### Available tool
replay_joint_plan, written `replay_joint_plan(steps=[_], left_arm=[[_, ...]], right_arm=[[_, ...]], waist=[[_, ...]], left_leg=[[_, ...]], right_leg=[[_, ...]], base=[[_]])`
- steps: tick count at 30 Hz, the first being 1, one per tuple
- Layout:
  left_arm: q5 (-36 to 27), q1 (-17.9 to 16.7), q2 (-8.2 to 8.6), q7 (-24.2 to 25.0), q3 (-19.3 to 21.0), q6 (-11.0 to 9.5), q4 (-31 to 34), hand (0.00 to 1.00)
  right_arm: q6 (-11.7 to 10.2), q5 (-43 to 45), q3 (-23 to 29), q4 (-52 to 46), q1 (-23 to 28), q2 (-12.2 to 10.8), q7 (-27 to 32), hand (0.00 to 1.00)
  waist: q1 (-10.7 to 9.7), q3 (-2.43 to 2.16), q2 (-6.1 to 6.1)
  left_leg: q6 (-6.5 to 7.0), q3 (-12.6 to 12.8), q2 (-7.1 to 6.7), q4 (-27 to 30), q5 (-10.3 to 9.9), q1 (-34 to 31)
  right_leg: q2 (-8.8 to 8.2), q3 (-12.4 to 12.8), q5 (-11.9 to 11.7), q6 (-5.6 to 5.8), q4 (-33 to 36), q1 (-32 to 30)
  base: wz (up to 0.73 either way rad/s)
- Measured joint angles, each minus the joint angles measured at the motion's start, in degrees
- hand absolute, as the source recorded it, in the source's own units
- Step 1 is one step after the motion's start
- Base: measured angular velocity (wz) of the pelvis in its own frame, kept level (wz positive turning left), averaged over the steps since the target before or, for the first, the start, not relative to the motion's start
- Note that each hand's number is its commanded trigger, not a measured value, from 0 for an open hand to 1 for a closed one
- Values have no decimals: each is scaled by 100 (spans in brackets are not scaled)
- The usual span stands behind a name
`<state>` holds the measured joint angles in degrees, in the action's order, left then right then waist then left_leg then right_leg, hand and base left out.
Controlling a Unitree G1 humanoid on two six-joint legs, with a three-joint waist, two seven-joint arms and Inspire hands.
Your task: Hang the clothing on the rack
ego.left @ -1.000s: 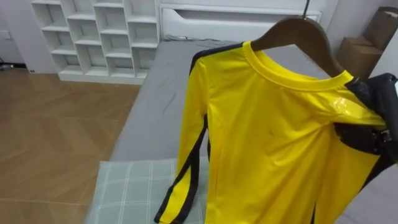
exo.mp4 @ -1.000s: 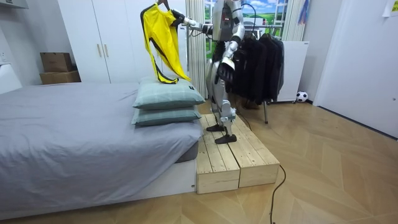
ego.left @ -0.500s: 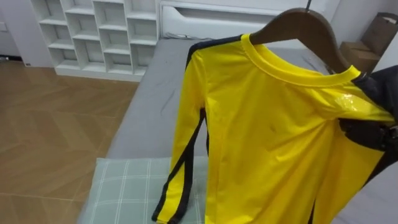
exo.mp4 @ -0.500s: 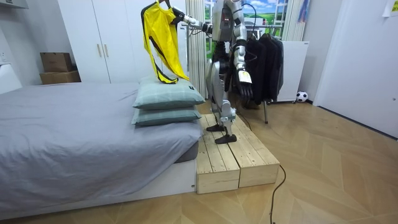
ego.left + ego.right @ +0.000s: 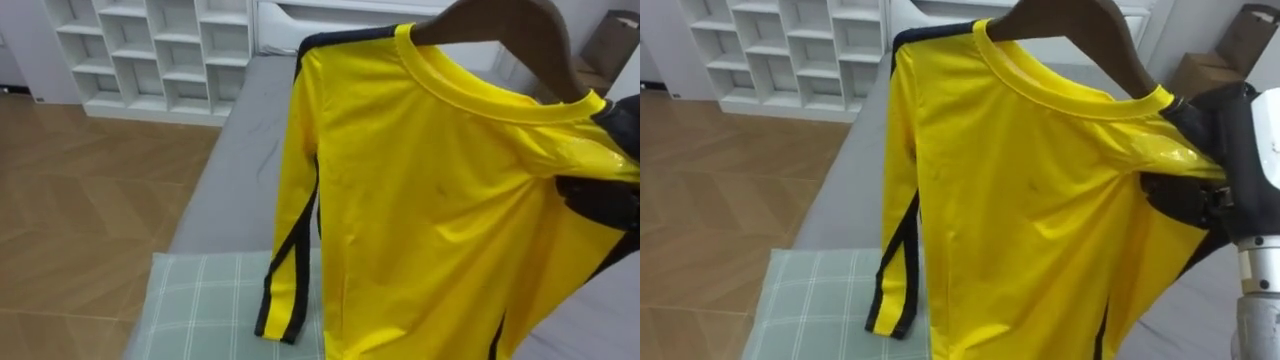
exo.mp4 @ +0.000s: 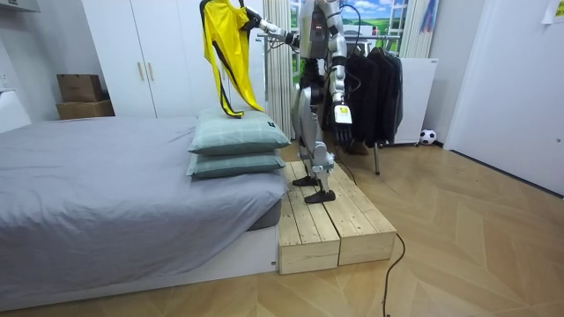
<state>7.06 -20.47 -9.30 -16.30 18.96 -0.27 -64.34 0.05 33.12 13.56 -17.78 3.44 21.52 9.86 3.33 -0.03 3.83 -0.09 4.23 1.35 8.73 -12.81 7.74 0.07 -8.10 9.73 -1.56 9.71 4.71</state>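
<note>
Hoist under way, hanging outstanding

The yellow shirt (image 5: 420, 200) on its wooden hanger (image 5: 510, 30) sits higher than half a second ago, above the pillows (image 6: 238, 136). The right hand (image 5: 1215, 135) clenches the hanger's shoulder. The left hand (image 6: 342, 121) has dropped beside the body (open). The clothes rack (image 6: 374, 79) is behind the robot, so a turn looks necessary.

Shirt (image 5: 430, 200) glossy yel. cloth; hanger (image 5: 520, 30) smooth dk wood; pillow (image 5: 200, 300) matt checked cloth.

Pretty bright, even room light here. Only glare is a shiny patch on the yellow shirt (image 5: 430, 200) right beside the right hand (image 5: 1212, 140).
</note>
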Motion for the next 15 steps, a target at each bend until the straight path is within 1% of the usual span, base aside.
replay_joint_plan(steps=[5, 8, 10, 11, 12, 13, 14, 15], left_arm=[[-64, -2, 15, 311, -115, 4, -75, 0], [-65, -19, 52, 484, -116, 18, -145, 0], [-66, -33, 54, 621, -117, 32, -145, 0], [-66, -32, 53, 654, -115, 33, -146, 0], [-99, -15, 48, 713, -114, 27, -180, 0], [-180, 40, 28, 746, -114, 31, -278, 0], [-196, 82, 9, 781, -110, 34, -355, 0], [-189, 165, -36, 846, -116, 42, -474, 0]], right_arm=[[-1, -35, 1, 0, 1, 0, -14, 100], [-5, -30, 17, 0, 2, -3, -80, 100], [-60, 32, 22, 0, 58, -45, -82, 100], [-82, 31, 25, -2, 97, -45, -82, 100], [-113, 16, 31, -2, 177, -46, -81, 100], [-122, 0, 44, -1, 277, -47, -81, 100], [-119, -12, 47, -2, 326, -51, -81, 100], [-119, 0, 48, -1, 396, -63, -82, 100]], waist=[[-18, 8, 17], [-104, 11, 17], [-189, 10, 23], [-199, 7, 27], [-207, 8, 21], [-224, 0, 41], [-221, -1, 37], [-234, 15, 38]], left_leg=[[26, 44, 7, -1, -18, 60], [47, 102, 14, 1, -32, 69], [65, 222, 30, 14, -51, 85], [68, 265, 33, 13, -57, 92], [73, 372, 58, 14, -79, 100], [72, 475, 96, 21, -97, 112], [71, 540, 100, 23, -108, 121], [70, 698, 106, 37, -134, 180]], right_leg=[[6, 30, 10, 7, 0, 24], [6, 55, 11, 8, 14, 20], [15, 135, 10, 10, 34, -5], [19, 166, 10, 10, 45, -15], [34, 248, 9, 12, 111, -82], [53, 351, 7, 14, 130, -116], [64, 389, 7, 14, 167, -153], [95, 536, 7, 15, 260, -271]], base=[[-4], [-6], [-17], [-33], [-43], [-50], [-54], [-74]])
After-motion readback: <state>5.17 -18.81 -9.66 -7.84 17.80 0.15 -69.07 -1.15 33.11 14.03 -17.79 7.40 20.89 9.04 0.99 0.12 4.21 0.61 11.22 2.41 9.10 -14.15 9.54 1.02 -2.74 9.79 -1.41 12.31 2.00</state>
